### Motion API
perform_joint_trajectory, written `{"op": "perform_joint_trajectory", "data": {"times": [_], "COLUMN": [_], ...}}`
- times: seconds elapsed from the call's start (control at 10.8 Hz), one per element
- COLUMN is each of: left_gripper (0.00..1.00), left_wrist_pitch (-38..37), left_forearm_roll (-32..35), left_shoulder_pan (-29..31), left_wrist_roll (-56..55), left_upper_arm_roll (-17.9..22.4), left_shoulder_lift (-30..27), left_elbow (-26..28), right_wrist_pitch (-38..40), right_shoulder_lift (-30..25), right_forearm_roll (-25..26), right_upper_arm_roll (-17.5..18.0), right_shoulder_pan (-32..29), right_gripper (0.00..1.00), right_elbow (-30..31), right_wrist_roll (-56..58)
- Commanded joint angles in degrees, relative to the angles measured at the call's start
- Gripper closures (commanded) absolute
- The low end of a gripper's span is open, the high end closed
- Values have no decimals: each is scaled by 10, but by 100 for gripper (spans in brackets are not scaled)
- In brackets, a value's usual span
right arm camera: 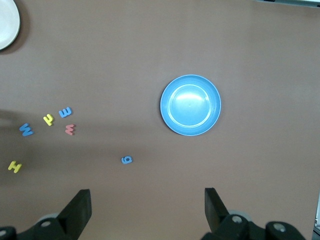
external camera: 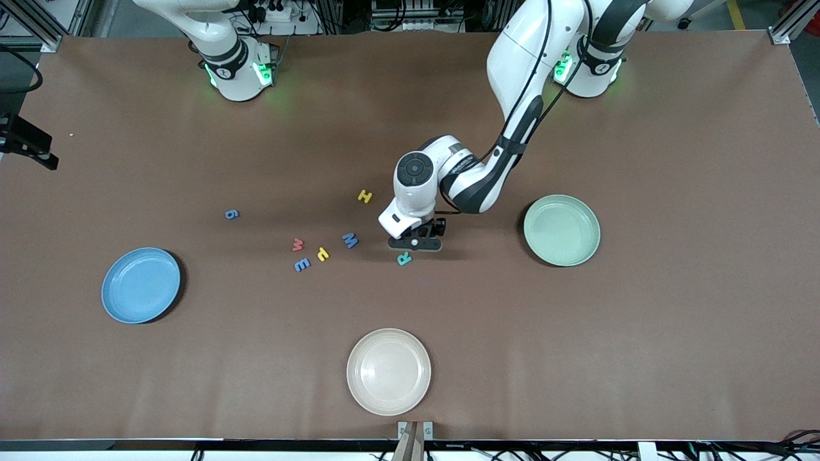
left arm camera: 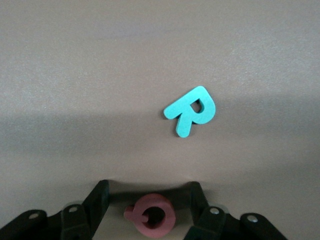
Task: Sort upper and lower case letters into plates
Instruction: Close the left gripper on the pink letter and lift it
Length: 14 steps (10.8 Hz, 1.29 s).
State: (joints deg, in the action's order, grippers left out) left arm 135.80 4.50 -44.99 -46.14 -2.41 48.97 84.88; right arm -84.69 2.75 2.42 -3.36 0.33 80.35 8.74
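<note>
The blue plate (external camera: 141, 285) lies at the right arm's end of the bench; the right gripper (right arm camera: 147, 212) waits with fingers wide, empty. Loose flat letters lie mid-bench. The left gripper (left arm camera: 150, 210) is down with its half-closed fingers either side of a pink letter (left arm camera: 150, 216), perhaps touching it; the teal R (external camera: 404, 258) lies beside them, then the mint plate (external camera: 562, 230).

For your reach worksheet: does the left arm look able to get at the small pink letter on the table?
Probably yes. The left gripper is low over the table, its fingers on either side of the pink letter. The teal R lies apart.
</note>
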Motion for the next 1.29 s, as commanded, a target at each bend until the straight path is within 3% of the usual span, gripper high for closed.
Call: {"op": "perform_joint_trajectory", "data": {"times": [0.0,0.74,1.2], "left_gripper": [29,28,38], "left_wrist_pitch": [-18,-77,-76], "left_forearm_roll": [-2,-23,-25], "left_shoulder_pan": [-4,-6,-3], "left_wrist_roll": [-16,-19,-3], "left_upper_arm_roll": [4,3,4], "left_shoulder_lift": [3,-2,-3], "left_elbow": [-5,-7,-20], "right_wrist_pitch": [6,46,47], "right_shoulder_lift": [9,8,5], "right_forearm_roll": [20,14,13], "right_upper_arm_roll": [3,0,-2], "right_shoulder_pan": [12,-5,-6], "right_gripper": [0,0,0], "right_elbow": [-3,-6,-33], "right_wrist_roll": [1,1,3]}}
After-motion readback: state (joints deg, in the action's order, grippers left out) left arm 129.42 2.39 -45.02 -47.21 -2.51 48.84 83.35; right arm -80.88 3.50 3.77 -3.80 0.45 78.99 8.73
